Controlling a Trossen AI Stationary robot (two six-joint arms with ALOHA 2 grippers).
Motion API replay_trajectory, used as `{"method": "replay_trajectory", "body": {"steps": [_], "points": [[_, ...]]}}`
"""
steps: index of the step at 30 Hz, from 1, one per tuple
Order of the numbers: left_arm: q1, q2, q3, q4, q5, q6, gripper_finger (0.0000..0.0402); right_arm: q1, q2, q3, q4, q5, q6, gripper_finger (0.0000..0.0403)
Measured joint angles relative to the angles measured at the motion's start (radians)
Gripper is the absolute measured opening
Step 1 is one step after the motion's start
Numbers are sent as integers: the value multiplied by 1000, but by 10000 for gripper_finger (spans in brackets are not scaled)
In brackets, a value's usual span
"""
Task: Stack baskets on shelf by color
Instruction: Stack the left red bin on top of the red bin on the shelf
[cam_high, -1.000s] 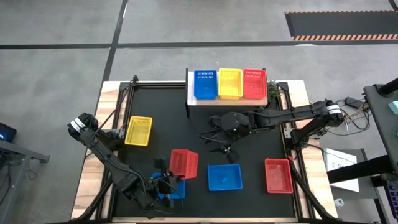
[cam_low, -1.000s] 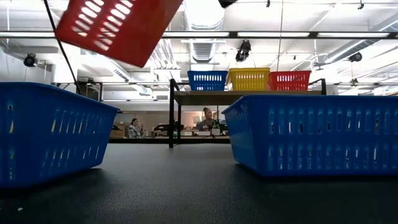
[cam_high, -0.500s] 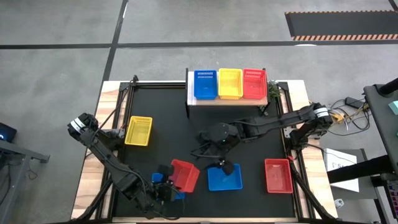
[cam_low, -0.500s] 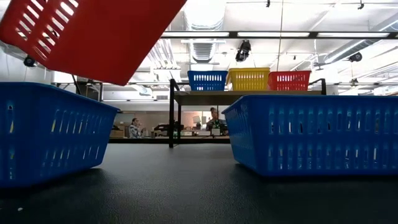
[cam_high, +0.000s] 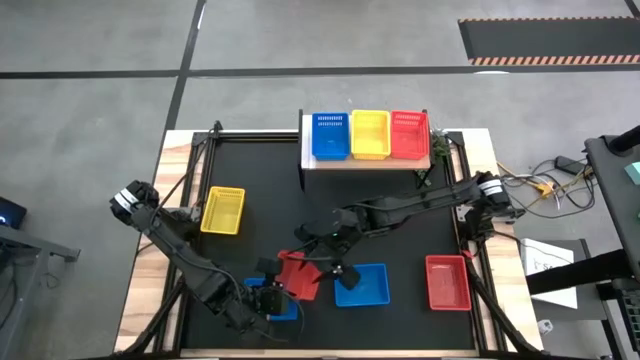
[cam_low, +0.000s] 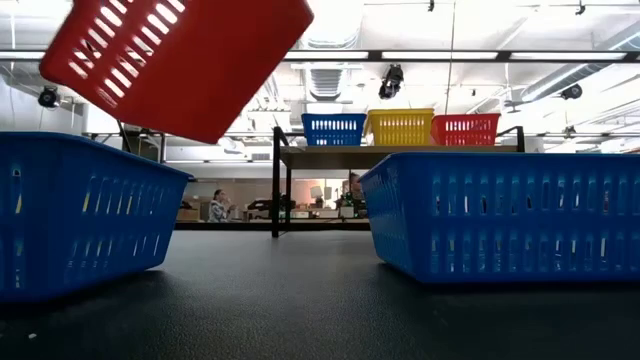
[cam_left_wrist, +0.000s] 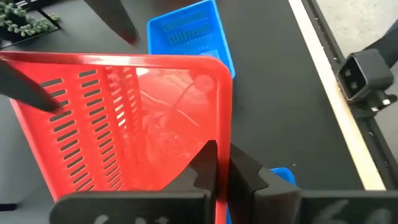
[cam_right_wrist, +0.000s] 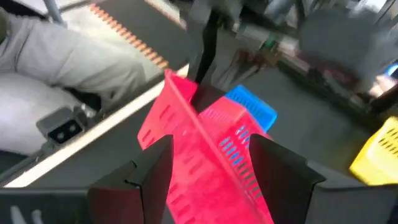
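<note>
Black mat (cam_high: 260, 215), no legible writing; left gripper (cam_left_wrist: 222, 163) jaws clamped on red basket (cam_high: 299, 275), right gripper (cam_high: 322, 257) jaws spread.

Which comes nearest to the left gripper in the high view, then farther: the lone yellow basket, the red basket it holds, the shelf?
1. Red basket, clamped in the left gripper.
2. Yellow basket, mat's left side.
3. Shelf, far edge.

Bright, even overhead strip lighting with soft shadows; the right wrist view is motion-blurred.

Left fingers (cam_left_wrist: 222, 163) clamped, right fingers (cam_right_wrist: 163, 163) spread.
</note>
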Motion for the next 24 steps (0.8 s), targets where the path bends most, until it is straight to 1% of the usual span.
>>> {"method": "replay_trajectory", "body": {"steps": [3, 6, 13, 17, 20, 24], "points": [[4, 0, -1, 0, 0, 1, 0, 0, 37, 37, -38, 0, -5, 203], [3, 0, -4, 0, 11, 39, 0, 0, 71, 77, -80, -8, -10, 203], [4, 0, -6, 22, 15, 125, 0, 0, 112, 118, -133, -119, -35, 203], [6, 0, -9, 21, 10, 134, 0, 0, 118, 121, -137, -128, -54, 196], [6, 0, -10, 18, 10, 142, 0, 0, 118, 116, -137, -129, -80, 165], [6, 0, -10, 15, 10, 150, 2, 1, 118, 115, -146, -138, -97, 90]]}}
